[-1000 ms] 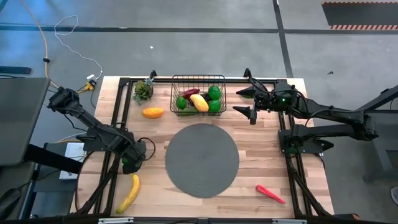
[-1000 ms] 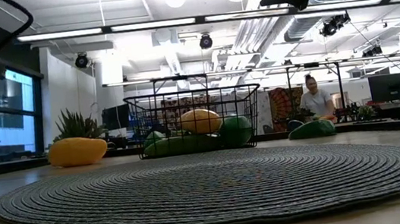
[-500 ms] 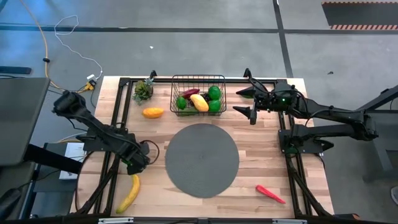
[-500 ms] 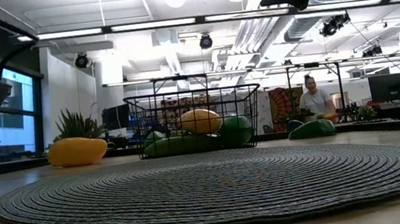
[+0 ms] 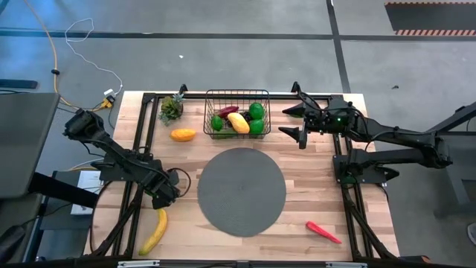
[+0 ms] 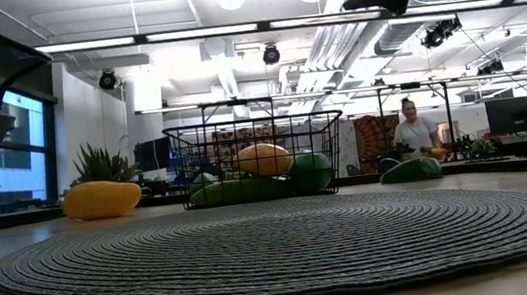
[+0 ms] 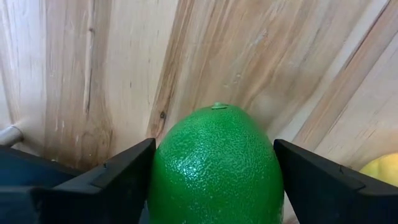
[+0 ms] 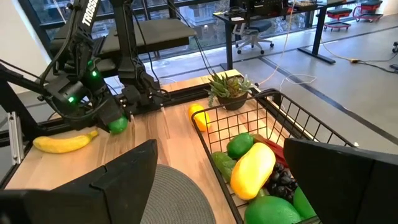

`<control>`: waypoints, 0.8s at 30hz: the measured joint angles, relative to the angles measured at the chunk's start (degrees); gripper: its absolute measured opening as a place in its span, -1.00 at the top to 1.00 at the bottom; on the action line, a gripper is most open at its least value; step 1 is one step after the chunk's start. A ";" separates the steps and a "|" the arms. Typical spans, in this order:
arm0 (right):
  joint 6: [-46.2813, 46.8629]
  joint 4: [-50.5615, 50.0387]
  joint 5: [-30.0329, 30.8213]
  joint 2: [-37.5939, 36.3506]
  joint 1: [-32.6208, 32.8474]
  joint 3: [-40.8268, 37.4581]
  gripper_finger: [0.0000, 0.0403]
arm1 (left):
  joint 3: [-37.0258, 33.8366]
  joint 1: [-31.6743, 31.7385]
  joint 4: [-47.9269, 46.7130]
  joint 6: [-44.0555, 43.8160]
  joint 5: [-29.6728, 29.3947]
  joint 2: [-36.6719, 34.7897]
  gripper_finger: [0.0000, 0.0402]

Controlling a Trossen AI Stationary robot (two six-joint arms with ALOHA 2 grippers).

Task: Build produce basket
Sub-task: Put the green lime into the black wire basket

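Gripping a lime (image 7: 214, 168), the left end effector (image 5: 161, 195) sits low at the desk's (image 5: 312, 186) eight o'clock, likely for carrying to the basket (image 5: 236, 112) at twelve. Right end effector (image 5: 295, 112), fingers spread, waits beside the basket. Banana (image 5: 155, 231) and chilli (image 5: 323, 231) lie loose.

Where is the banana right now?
In the high view the banana lies on the table's front left corner, just below the left gripper, which holds a lime, left of the round mat.
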 joint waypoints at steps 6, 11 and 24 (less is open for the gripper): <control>-0.01 0.02 0.02 0.00 -0.02 0.00 -0.64 | 0.00 -0.02 -0.02 0.44 -0.41 -0.01 -0.40; -0.01 0.02 1.03 0.00 -0.02 0.00 -0.64 | 0.05 -0.02 -0.02 0.74 -0.58 -0.17 -0.39; 2.43 0.04 1.05 0.00 -0.02 -0.02 -0.64 | 15.24 4.11 1.55 13.97 -20.36 -10.91 -0.39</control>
